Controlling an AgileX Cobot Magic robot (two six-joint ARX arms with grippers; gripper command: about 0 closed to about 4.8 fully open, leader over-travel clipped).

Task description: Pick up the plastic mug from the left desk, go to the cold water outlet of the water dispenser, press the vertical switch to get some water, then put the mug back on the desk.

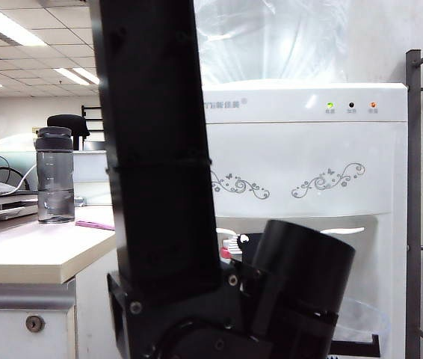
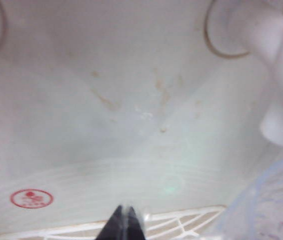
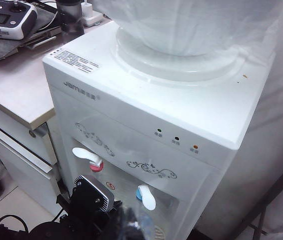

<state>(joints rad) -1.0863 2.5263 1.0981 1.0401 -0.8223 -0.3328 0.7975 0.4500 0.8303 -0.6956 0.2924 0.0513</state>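
My left gripper is shut inside the water dispenser's alcove, with a pale clear sliver of the plastic mug's thin handle between its tips. The plastic mug's rippled rim sits beside the gripper, below the vertical switch. From above, the cold water outlet with its blue collar hangs just over the mug. In the exterior view the mug shows past the left arm, which hides the outlet. My right gripper is a blurred dark wedge, its tips together, held high in front of the dispenser.
The pink-red tap hangs beside the blue one. A white drip grid lies under the left gripper. The left desk carries a smoky-grey bottle. A dark metal rack stands next to the dispenser.
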